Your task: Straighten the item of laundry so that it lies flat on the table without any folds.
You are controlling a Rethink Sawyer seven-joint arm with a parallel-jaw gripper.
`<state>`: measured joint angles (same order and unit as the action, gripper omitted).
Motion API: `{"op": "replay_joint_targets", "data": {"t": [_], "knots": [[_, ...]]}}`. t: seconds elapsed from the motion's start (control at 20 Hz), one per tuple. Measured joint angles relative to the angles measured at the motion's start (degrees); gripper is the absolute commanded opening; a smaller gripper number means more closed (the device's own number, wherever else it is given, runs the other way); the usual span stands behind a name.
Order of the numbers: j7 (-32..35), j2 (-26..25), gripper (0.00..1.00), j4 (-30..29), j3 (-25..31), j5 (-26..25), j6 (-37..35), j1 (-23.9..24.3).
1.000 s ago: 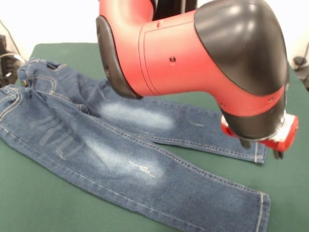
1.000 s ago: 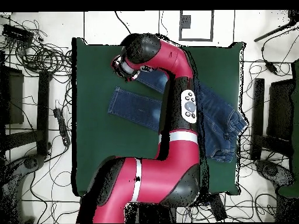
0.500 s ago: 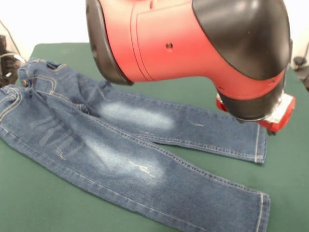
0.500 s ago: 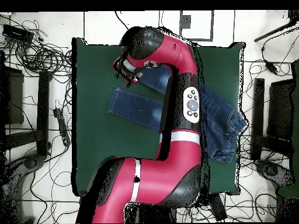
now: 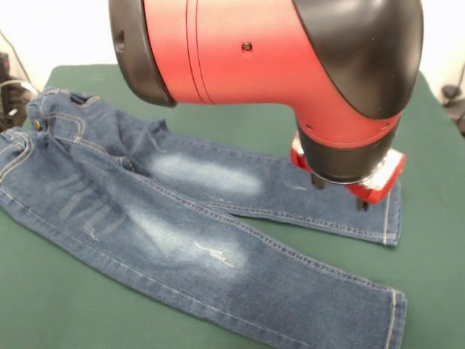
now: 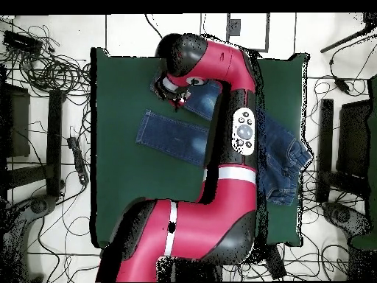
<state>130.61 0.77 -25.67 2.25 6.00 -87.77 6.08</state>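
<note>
Green table (image 5: 436,276) bare round jeans (image 5: 182,240) cuffs, pincer (image 5: 338,195) above.

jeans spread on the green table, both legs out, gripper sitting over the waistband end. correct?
Not quite. The gripper is over the cuff end of the far leg, not the waistband; the front view shows it. The rest holds: the jeans lie spread on the green table with both legs out.
</note>
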Motion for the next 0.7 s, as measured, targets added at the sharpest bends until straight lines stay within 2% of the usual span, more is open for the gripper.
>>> {"op": "replay_joint_targets", "data": {"t": [0.2, 0.25, 0.7], "knots": [[0.0, 0.01, 1.0, 0.46, -0.17, -2.16, 0.0, 0.32], [0.0, -0.01, 0.0, 0.53, -0.17, -3.16, 0.0, 0.52], [0.0, 0.06, 0.0, 0.53, -0.17, -5.29, 0.01, 0.64]]}}
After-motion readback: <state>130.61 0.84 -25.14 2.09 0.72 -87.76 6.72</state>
